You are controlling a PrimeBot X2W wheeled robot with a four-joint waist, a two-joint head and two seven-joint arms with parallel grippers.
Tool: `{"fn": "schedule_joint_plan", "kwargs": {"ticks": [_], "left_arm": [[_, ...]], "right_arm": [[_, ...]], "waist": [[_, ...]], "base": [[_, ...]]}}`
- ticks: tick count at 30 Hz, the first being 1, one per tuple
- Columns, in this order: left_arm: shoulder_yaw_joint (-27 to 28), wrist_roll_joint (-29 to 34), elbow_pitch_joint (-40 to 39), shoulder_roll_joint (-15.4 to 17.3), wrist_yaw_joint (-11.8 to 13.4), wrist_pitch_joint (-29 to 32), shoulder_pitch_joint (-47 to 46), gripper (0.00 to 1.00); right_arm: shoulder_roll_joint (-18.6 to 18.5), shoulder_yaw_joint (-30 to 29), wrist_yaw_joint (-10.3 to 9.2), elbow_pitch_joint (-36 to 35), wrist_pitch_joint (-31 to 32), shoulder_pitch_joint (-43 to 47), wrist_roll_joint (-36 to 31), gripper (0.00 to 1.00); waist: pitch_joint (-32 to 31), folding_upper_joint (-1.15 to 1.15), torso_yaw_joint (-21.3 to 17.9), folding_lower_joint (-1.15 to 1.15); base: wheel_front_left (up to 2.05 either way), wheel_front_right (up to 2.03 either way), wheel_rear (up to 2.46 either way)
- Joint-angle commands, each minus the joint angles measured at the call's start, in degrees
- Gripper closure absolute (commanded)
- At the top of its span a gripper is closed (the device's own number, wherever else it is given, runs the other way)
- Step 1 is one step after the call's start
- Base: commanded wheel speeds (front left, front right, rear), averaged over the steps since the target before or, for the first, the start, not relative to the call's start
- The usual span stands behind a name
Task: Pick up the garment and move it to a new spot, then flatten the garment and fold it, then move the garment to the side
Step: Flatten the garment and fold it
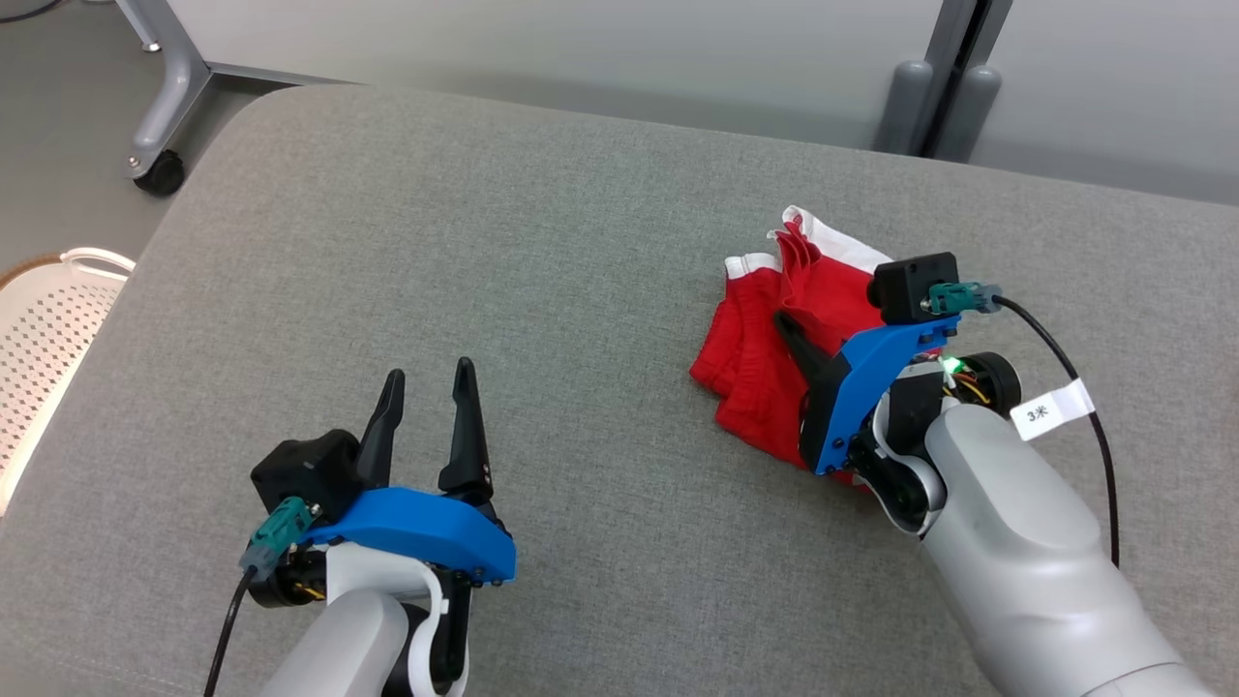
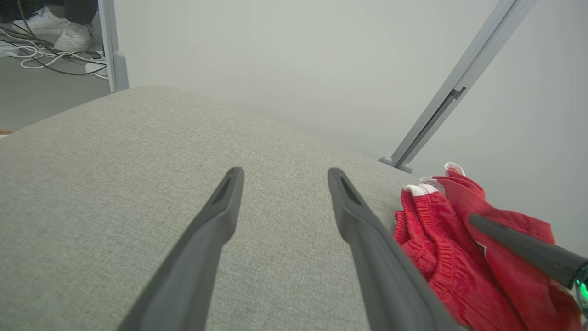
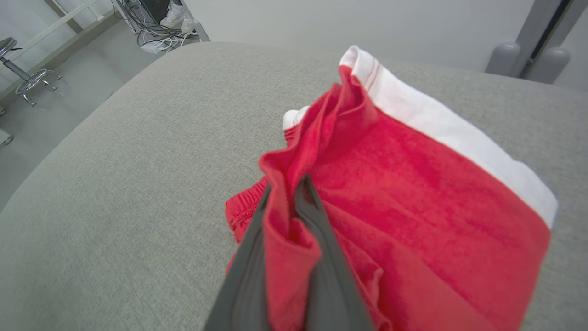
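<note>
Pinching a raised fold of the red garment (image 1: 745,358), the right fingers (image 3: 308,193) are closed tight on the cloth, with a ridge of it bunched up between them. Most of the garment lies crumpled on the right part of the grey padded bench (image 1: 484,242), its white band turned toward the far edge. The left fingers (image 1: 467,407) are spread apart and hold nothing, hovering over bare bench well to the left of the garment. By my reading only the first grasp is made. The garment looks barely raised, if at all. Carrying it to a new spot, flattening, folding and setting it aside are all yet to do.
</note>
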Motion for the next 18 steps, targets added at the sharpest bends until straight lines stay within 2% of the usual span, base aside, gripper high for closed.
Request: {"fn": "schedule_joint_plan", "kwargs": {"ticks": [1, 3, 4, 5, 6, 7, 15, 18], "left_arm": [[0.4, -0.3, 0.3, -0.1, -0.1, -0.3, -0.8, 0.0], [0.4, -0.3, 0.7, -0.3, -0.2, -0.6, -1.1, 0.0], [0.3, -0.3, 0.8, -0.4, -0.3, -0.6, -1.2, 0.0], [0.2, -0.3, 1.0, -0.4, -0.4, -0.7, -1.4, 0.0], [0.2, -0.3, 1.0, -0.4, -0.4, -0.7, -1.4, 0.0], [-0.1, -0.2, 1.2, -0.5, -0.5, -0.7, -1.7, 0.0], [-0.1, 0.0, 1.4, 0.2, -0.2, -0.5, -1.5, 0.0], [0.0, 0.0, 1.0, 0.5, 0.0, -0.5, -1.2, 0.0]], "right_arm": [[0.5, 0.6, 0.01, 0.7, -0.8, -1.1, 0.0, 1.0], [0.7, 1.2, 0.01, 1.7, -1.7, -1.4, 0.3, 1.0], [0.8, 1.8, 0.01, 1.8, -2.2, -1.6, 0.8, 0.85], [1.0, 2.6, 0.01, 1.8, -2.6, -1.7, 1.3, 0.53], [1.0, 2.6, 0.01, 1.8, -2.6, -1.7, 1.3, 0.53], [1.0, 4.0, 0.01, 1.7, -3.7, -1.8, 2.3, 0.0], [1.0, 8.6, 0.01, -0.6, -6.6, -1.8, 7.0, 0.0], [-0.1, 9.2, 0.01, -1.1, -8.3, -2.3, 7.2, 0.0]], "waist": [[0.1, -0.01, 0.0, 0.0], [0.2, -0.01, -0.2, 0.0], [0.3, -0.01, -0.3, 0.0], [0.3, -0.01, -0.3, 0.0], [0.3, -0.01, -0.3, 0.0], [0.2, -0.01, -0.5, 0.0], [-0.7, -0.01, -1.8, 0.0], [-1.2, -0.01, -2.6, 0.0]], "base": [[0.0, 0.0, 0.0], [0.0, 0.0, 0.0], [0.0, 0.0, 0.0], [0.0, 0.0, 0.0], [0.0, 0.0, 0.0], [0.0, 0.0, 0.0], [0.0, 0.0, 0.0], [0.0, 0.0, 0.0]]}}
